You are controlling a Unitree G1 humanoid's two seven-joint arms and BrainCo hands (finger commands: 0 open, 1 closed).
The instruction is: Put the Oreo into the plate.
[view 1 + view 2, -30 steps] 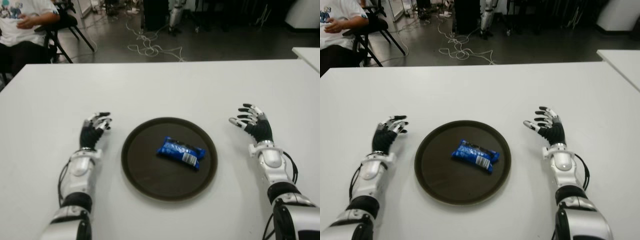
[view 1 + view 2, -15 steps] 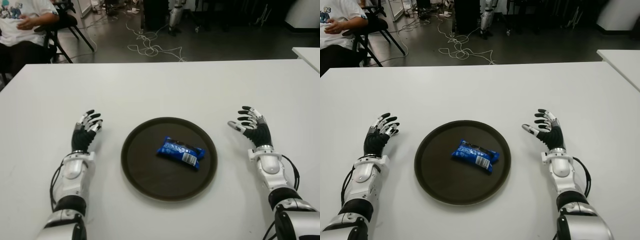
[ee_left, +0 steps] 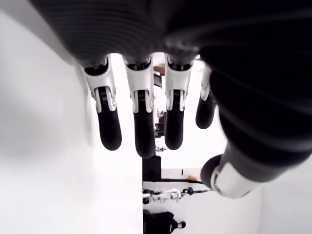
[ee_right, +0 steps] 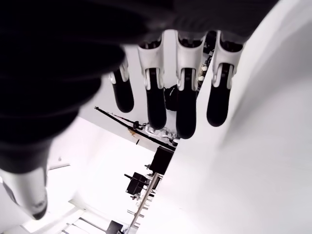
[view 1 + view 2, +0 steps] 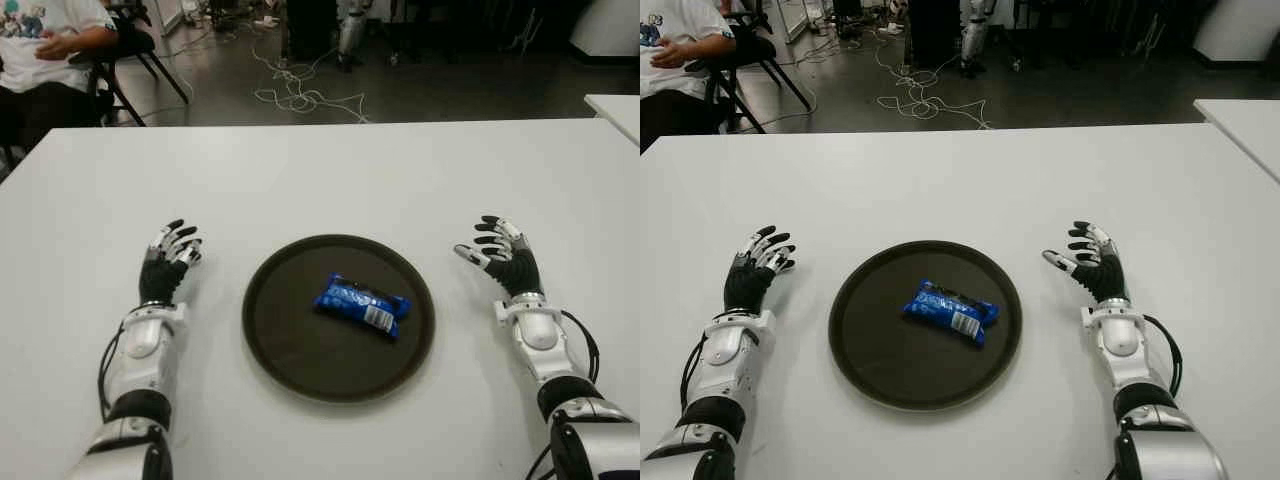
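A blue Oreo packet (image 5: 362,304) lies inside the round dark brown plate (image 5: 290,340) at the middle of the white table (image 5: 330,180). My left hand (image 5: 168,257) shows to the left of the plate, fingers spread and holding nothing. To the right of the plate is my right hand (image 5: 498,255), also spread and empty. In the left wrist view the fingers (image 3: 138,117) hang straight with nothing between them. The right wrist view shows straight fingers (image 4: 156,105) too, empty.
A seated person (image 5: 45,45) on a chair is beyond the table's far left corner. Cables (image 5: 300,95) lie on the floor behind the table. Another white table's corner (image 5: 615,110) shows at the far right.
My left hand has drawn back to the left, away from the plate, and its fingers have spread. The right hand shifted slightly nearer me. The Oreo packet has not moved.
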